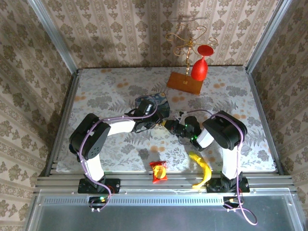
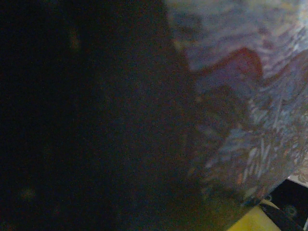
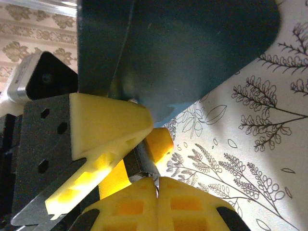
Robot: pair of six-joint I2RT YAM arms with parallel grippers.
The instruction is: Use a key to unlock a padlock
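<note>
In the right wrist view, the tiny dark grey padlock (image 3: 143, 155) sits pinched between the two yellow fingers of my left gripper (image 3: 144, 143). My right gripper (image 3: 158, 183) is shut at the bottom of that view, with a thin sliver of metal, the key (image 3: 157, 185), between its pads and right under the padlock. From above, the left gripper (image 1: 160, 118) and right gripper (image 1: 177, 126) meet tip to tip at the table's middle. How far the key goes into the lock is hidden. The left wrist view is dark and blurred.
The blue swirl-painted tin (image 1: 150, 103) lies just behind the left gripper and looms close in both wrist views (image 3: 192, 48) (image 2: 250, 96). A wooden stand (image 1: 184, 83) with a red glass (image 1: 201, 67) is at the back. A banana (image 1: 202, 166) and a red packet (image 1: 158, 171) lie near the front edge.
</note>
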